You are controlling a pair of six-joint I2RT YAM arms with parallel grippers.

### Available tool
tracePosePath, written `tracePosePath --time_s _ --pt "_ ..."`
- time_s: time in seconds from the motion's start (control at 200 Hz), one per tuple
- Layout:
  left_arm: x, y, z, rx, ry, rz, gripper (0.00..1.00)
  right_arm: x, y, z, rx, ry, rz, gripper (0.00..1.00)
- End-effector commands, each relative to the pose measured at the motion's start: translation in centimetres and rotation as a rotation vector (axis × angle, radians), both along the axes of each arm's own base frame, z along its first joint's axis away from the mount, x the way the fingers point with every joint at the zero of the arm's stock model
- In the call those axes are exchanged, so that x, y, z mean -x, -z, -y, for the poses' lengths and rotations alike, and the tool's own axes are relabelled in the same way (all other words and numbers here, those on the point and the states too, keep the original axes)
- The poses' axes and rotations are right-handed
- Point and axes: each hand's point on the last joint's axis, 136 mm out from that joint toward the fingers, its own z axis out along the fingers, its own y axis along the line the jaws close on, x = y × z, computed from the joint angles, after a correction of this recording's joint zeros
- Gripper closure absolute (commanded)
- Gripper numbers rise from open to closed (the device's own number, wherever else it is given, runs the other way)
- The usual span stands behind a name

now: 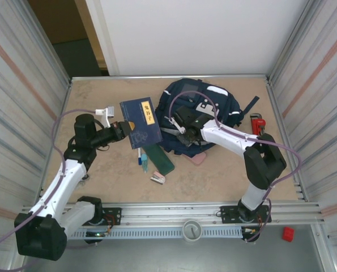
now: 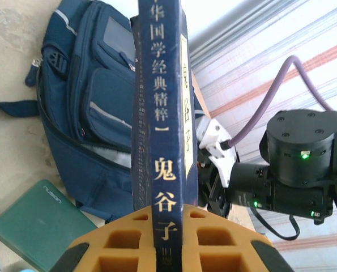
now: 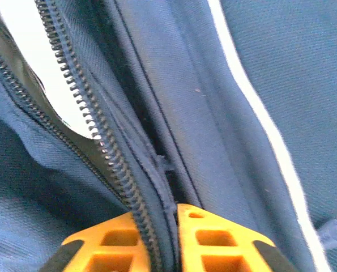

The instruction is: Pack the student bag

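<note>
The student bag (image 1: 213, 105), navy with a light stripe, lies at the back middle of the table. In the left wrist view its front pockets (image 2: 89, 96) face the camera. My left gripper (image 1: 122, 129) is shut on a navy book (image 1: 141, 122) with yellow characters, held off the table left of the bag. The book's spine (image 2: 163, 124) stands clamped between the orange fingers of the left gripper (image 2: 167, 229). My right gripper (image 1: 182, 129) is at the bag's near-left edge. There the right gripper (image 3: 169, 214) is shut on the bag's fabric edge beside the open zipper (image 3: 86, 122).
A dark green case (image 1: 160, 158) lies under the book, with a blue pen (image 1: 140, 159) beside it and a small stapler-like item (image 1: 158, 179) nearer. A pink eraser (image 1: 198, 158) sits by the bag's front. A red wrench (image 1: 257, 123) lies right of the bag. Corrugated walls close both sides.
</note>
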Motion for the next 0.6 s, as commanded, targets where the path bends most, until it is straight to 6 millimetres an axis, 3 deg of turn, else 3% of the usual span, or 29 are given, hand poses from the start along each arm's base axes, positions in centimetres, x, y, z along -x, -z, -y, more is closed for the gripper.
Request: tracePosePath --time_s 0.0,0.04,0.155,0.341,0.596 --pt "1.4 0.1 1.5 0.049 0.060 -0.025 1.00 -2.6 -6.0 0.8 -0.020 0.077 0.202 0.95" --pt "1.8 0.3 2.3 0.073 0.083 -0.042 1.00 -2.9 -7.8 1.0 -0.066 0.104 0.241 1.00" --pt "3.0 1.2 5.1 0.137 0.143 -0.100 1.00 -3.5 -12.2 1.3 -0.269 0.172 0.287 1.00" --pt "3.2 1.4 10.3 0.230 0.253 -0.191 1.00 -4.2 -16.7 2.4 -0.592 0.242 0.229 1.00" --pt "-1.6 1.7 15.5 0.377 0.237 -0.304 1.00 -4.4 -20.0 3.0 -0.702 0.252 0.258 1.00"
